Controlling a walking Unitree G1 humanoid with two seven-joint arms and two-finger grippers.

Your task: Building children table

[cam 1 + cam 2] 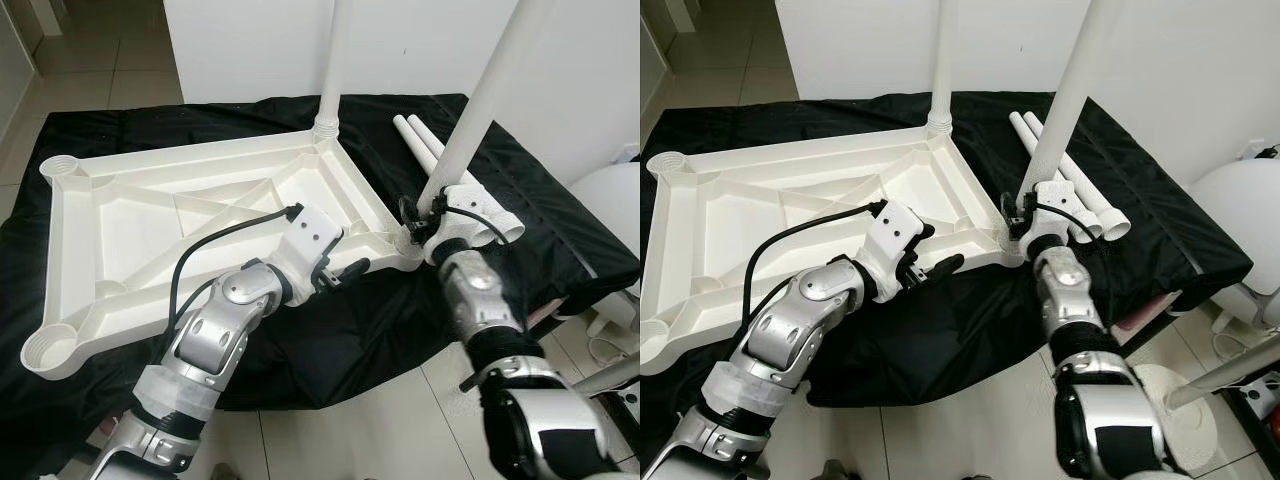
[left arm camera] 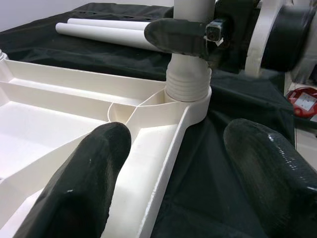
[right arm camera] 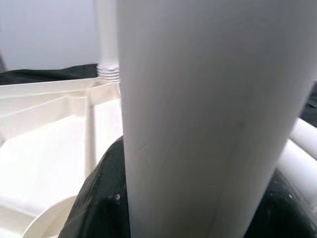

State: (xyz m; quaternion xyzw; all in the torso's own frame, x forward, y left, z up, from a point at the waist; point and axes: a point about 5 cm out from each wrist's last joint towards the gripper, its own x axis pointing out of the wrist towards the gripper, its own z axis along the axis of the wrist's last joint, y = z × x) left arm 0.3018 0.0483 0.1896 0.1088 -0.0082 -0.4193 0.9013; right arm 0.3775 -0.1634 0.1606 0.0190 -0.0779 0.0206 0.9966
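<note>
On the black-draped counter (image 1: pixel 120 125) the tabletop (image 1: pixel 150 215) lies underside up, so legs can go into its corner sockets. The right gripper (image 1: pixel 425 215) is clamped round a leg (image 1: pixel 480 100) standing in the near socket. The left gripper (image 1: pixel 345 272), fingers spread and empty, straddles the tabletop's rim just beside that socket, likely to steady it.

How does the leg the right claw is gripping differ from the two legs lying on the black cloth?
The gripped leg stands upright, leaning slightly; the two loose legs lie flat on the cloth. The gripped leg's threaded end sits in a corner socket of the upturned tabletop; the loose legs are joined to nothing. The right claw is clamped on the gripped leg; nothing touches the loose ones. All are plain white tubes.
</note>
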